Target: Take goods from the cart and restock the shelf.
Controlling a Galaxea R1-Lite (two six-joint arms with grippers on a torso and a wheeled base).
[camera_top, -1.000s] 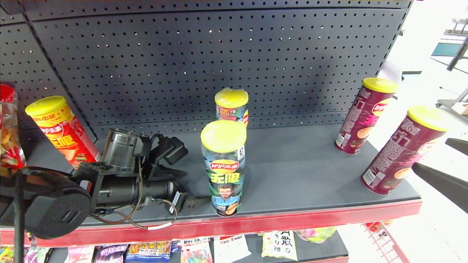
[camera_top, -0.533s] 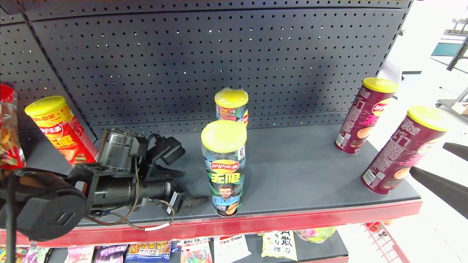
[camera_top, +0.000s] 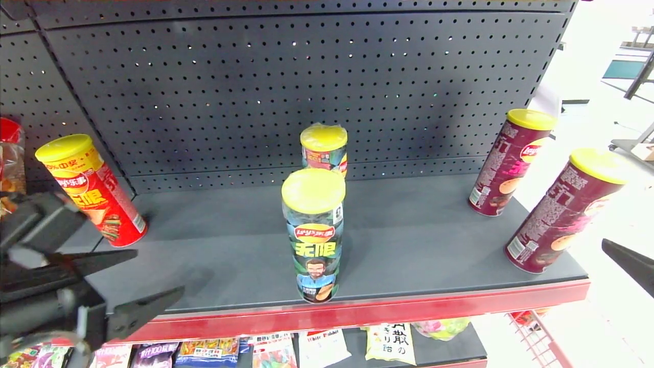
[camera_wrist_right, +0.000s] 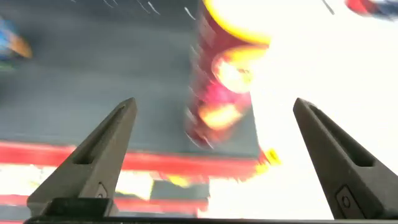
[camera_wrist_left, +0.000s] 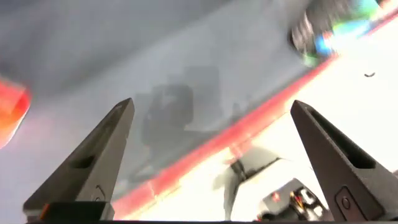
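Green chip can (camera_top: pixel 313 240) upright near shelf (camera_top: pixel 409 240) front (yellow lid), second green can (camera_top: pixel 323 151) behind

Shelf (camera_top: pixel 409 240): centre front can (camera_top: pixel 313 235) is standing before centre rear can (camera_top: pixel 324 148); left can (camera_top: pixel 89 189), right rear can (camera_top: pixel 506 163), right front can (camera_top: pixel 562 212) are flanking.

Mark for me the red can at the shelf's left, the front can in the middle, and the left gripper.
red can (camera_top: pixel 94 197): head view, on the middle of its label.
front can (camera_top: pixel 314 248): head view, on the middle of its label.
left gripper (camera_top: pixel 158 271): head view, midway between its open fingertips.
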